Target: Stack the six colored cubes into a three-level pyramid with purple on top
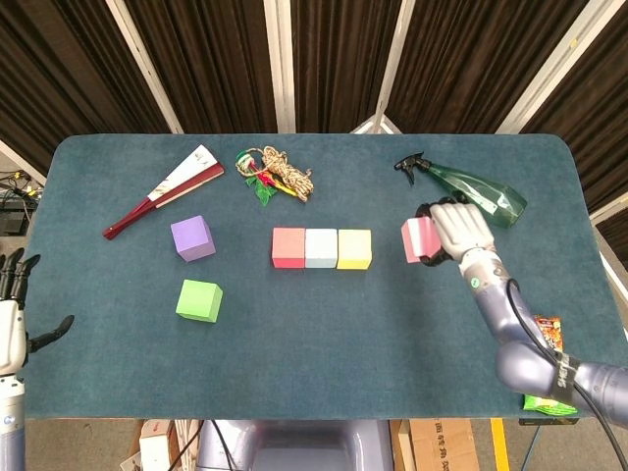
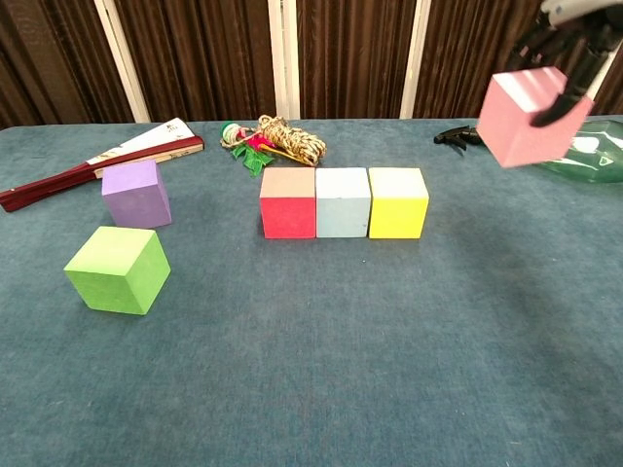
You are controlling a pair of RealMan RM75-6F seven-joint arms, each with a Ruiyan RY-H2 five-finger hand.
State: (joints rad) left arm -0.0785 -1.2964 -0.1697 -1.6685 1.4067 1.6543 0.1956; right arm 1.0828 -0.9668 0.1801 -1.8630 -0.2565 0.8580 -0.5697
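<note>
My right hand grips a pink cube and holds it in the air, to the right of the block row. That row stands mid-table: red cube, light blue cube and yellow cube, side by side and touching. A purple cube and a green cube sit apart on the left. My left hand hangs open at the table's left edge, holding nothing.
A green spray bottle lies behind the raised cube. A folded fan and a coil of rope lie at the back. A snack packet shows at the right edge.
</note>
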